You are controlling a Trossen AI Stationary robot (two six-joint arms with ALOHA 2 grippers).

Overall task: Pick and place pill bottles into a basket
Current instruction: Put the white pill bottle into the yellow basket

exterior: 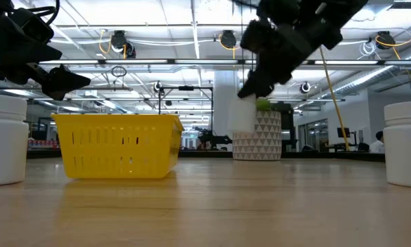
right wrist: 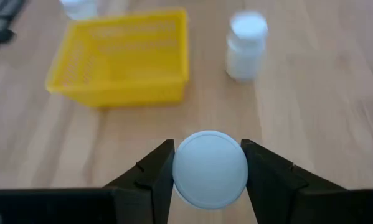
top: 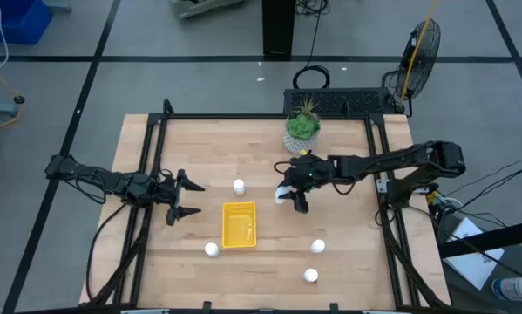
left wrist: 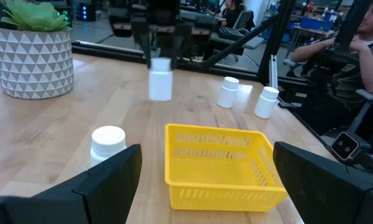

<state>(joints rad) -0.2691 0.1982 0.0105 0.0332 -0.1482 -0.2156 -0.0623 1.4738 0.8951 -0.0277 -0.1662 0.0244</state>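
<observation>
right claw (right wrist: pixel 209 169) gripping pill bottle (right wrist: pixel 209 168), seemingly lifted, near basket (right wrist: pixel 121 59)

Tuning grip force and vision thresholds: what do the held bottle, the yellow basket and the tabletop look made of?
Small white cylindrical pill bottle between the right gripper's fingers: likely plastic, matte, no glare on its cap. Shallow rectangular yellow basket: moulded plastic by the look, slotted walls, slight sheen. Light wooden tabletop: wood or wood-look board, visible grain, satin finish.

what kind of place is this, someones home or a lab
Most likely a robotics lab or open workshop, not a home: a framed wooden table carries two robot arms, the low view shows industrial ceiling lights, and a seated person works among desks.
</observation>
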